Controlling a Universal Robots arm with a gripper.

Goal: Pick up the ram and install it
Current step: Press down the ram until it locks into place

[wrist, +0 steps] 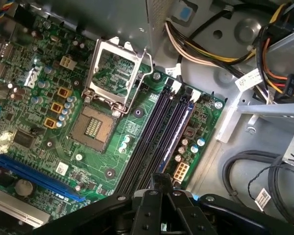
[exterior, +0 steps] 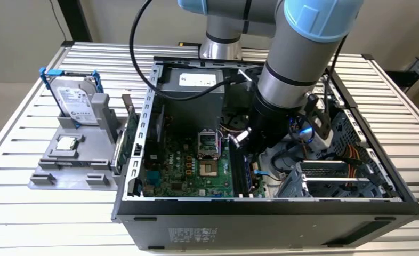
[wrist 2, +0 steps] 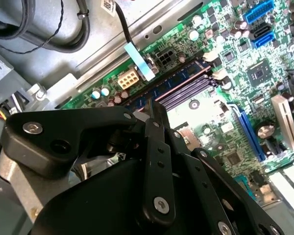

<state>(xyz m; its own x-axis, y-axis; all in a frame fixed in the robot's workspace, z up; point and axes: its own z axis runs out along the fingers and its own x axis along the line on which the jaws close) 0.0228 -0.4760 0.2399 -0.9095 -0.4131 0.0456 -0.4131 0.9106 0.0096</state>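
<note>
Bluish ram (wrist: pixel 179 134), seated in its slot (stiff, light, fragile: hold by edges); tool (wrist: pixel 159 188) grip state unclear.

- The worktop (exterior: pixel 39 213) is a slatted metal surface, pale grey.
- An open black computer case (exterior: pixel 266 218) lies directly on it.
- A grey holder stand (exterior: pixel 71 170) sits beside the case, toward the exterior view's left.

An open computer case (exterior: pixel 266 205) sits on a slatted metal bench (exterior: pixel 24 208); beside it, a grey holder (exterior: pixel 71 170) carries a hard drive (exterior: pixel 74 101) and a CPU chip (exterior: pixel 67 143).
</note>
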